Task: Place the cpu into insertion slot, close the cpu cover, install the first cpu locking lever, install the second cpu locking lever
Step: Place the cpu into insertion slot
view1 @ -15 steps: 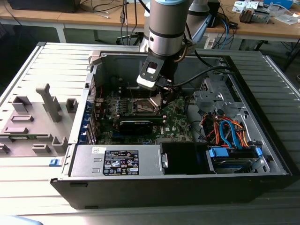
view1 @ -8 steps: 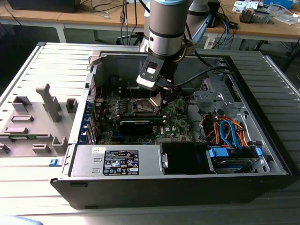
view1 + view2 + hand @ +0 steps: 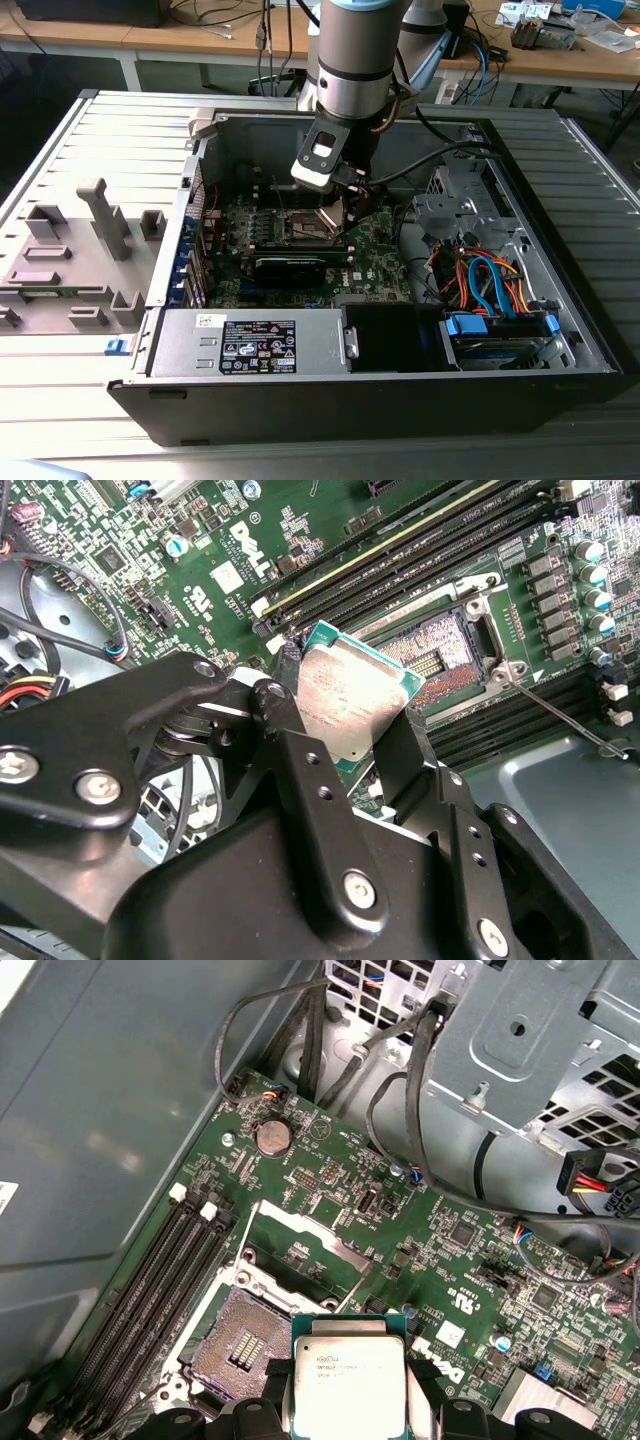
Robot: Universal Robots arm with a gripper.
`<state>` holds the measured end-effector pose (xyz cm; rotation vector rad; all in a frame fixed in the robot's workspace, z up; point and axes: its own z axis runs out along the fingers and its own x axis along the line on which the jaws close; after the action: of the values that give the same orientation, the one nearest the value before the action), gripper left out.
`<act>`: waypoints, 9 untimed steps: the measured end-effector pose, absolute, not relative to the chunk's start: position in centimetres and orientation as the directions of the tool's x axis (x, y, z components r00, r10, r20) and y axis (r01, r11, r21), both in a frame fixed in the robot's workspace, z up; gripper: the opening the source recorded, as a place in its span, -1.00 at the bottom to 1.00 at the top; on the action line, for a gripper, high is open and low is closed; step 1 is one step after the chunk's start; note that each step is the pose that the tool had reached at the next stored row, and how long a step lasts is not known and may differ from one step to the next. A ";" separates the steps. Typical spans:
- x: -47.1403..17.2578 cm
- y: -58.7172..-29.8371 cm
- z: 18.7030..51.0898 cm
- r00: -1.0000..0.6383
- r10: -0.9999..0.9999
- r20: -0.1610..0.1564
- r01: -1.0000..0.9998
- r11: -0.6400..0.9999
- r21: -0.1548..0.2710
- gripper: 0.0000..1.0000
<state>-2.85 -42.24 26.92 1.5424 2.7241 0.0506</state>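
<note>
My gripper is shut on the cpu, a small square chip with a silver-grey top, gripped at two opposite edges by the black fingers. The chip hangs tilted a little above the motherboard, beside the insertion slot, whose pin field lies bare. In the first wrist view the cpu overlaps one edge of the insertion slot, and the cpu cover stands swung open past the socket. A thin locking lever sticks out loose. In the exterior view the gripper hovers over the socket inside the open computer case.
Long black memory slots flank the socket. Cables and a metal drive cage crowd one side. A black card and power supply lie nearer the case front. A grey fixture tray lies at the exterior view's left.
</note>
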 end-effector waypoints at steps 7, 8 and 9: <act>-2.9 -42.2 26.9 -0.511 0.859 0.006 0.859 0.511 0.033 0.09; -2.9 -42.2 26.9 -0.511 0.860 0.007 0.859 0.511 0.033 0.09; -2.9 -42.2 26.9 -0.511 0.860 0.007 0.859 0.510 0.033 0.09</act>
<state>-2.86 -42.24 26.92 1.5484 2.7206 0.0505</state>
